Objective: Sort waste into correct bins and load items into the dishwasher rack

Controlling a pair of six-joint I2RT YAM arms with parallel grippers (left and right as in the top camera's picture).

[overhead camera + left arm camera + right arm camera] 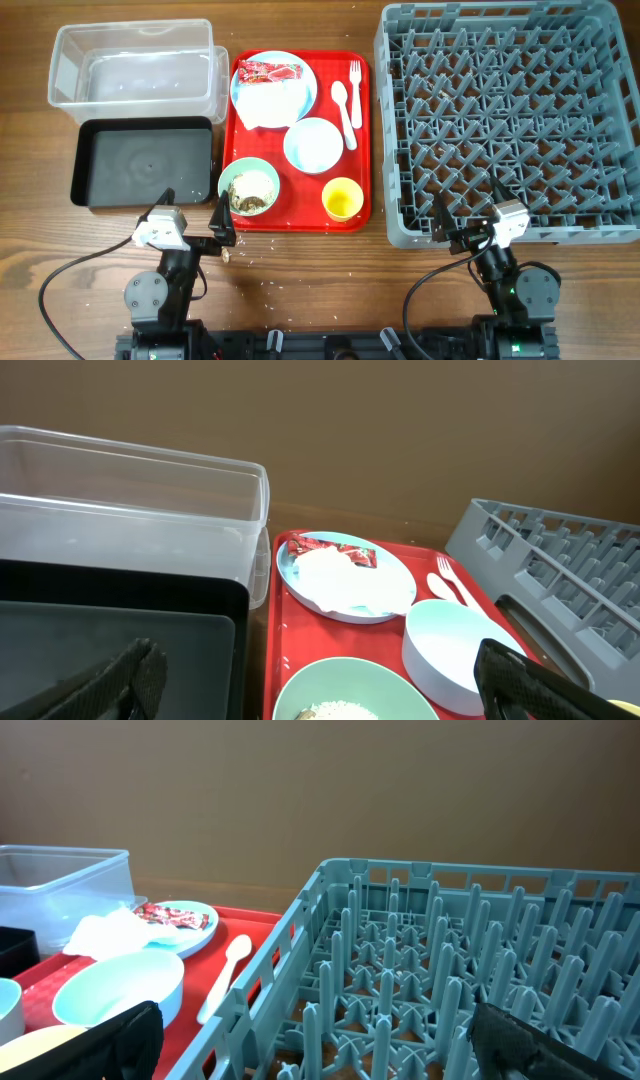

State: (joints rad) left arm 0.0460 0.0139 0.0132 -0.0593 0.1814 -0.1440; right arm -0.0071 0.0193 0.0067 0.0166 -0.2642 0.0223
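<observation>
On the red tray (365,150) a light blue plate (305,95) holds a red snack wrapper (268,71) and a white napkin (272,103). A light blue bowl (313,145), a pale green bowl (249,187) with rice and scraps, a yellow cup (342,198), a white spoon (342,110) and fork (355,90) are also there. The clear tub (133,62) and black tray (142,160) lie left. The grey rack (510,120) is right. My left gripper (195,212) is open and empty near the green bowl (350,690). My right gripper (468,215) is open and empty over the rack's front edge (400,970).
Loose rice grains (250,255) lie scattered on the wooden table in front of the red tray. Cables run from both grippers toward the table's front edge.
</observation>
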